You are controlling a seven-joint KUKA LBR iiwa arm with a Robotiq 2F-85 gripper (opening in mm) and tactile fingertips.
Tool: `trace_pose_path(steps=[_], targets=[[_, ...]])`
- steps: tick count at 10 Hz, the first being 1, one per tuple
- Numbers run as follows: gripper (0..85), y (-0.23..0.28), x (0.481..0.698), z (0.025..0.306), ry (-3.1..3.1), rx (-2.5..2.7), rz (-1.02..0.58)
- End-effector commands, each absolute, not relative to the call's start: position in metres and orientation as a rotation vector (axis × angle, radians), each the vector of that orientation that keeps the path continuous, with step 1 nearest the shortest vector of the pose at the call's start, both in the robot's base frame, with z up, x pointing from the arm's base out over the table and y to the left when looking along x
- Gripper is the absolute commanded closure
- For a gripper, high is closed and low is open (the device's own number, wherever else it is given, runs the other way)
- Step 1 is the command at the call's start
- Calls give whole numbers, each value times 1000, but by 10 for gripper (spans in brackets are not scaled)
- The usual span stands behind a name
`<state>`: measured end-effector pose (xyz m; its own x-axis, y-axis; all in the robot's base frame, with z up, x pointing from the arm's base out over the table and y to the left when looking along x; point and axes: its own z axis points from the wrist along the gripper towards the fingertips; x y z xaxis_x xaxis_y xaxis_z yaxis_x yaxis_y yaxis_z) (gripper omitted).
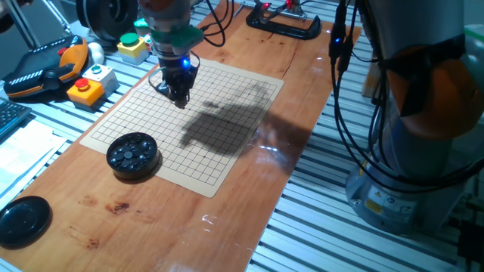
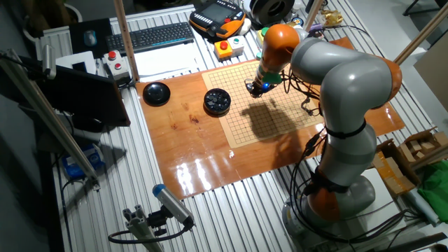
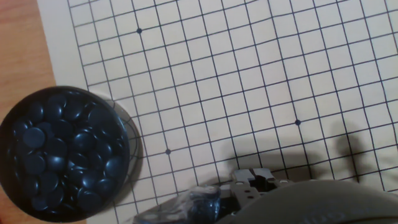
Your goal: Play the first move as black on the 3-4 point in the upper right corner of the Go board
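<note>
The beige Go board (image 1: 227, 143) lies on the wooden table, and I see no stone on its grid (image 3: 249, 74). My gripper (image 1: 180, 102) hangs above the board's middle part, well away from the bowl; the other fixed view shows my gripper (image 2: 253, 89) there too. Its tips look narrow and dark. Only the gripper (image 3: 252, 183) base shows at the bottom of the hand view, so any black stone between the fingers is hidden. I cannot pick out the 3-4 point among the crossings.
A round black bowl (image 1: 133, 155) full of black stones (image 3: 62, 155) stands at the board's near left corner. Its flat black lid (image 1: 23, 221) lies further left on the wood. Button boxes (image 1: 91, 83) and a black clamp (image 1: 283, 23) sit beyond the board.
</note>
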<state>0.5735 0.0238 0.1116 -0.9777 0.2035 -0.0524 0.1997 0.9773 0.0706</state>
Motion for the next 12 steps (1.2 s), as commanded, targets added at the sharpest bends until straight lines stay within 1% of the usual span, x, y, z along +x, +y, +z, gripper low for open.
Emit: trace_pose_path(steps=[1,5,8,12], targets=[[843,24,574,112,3060,316,110],[843,21,574,113,3055,292,119],[843,-15,572,128,3070,233,97],[843,-53,556,125,3076,228,90]])
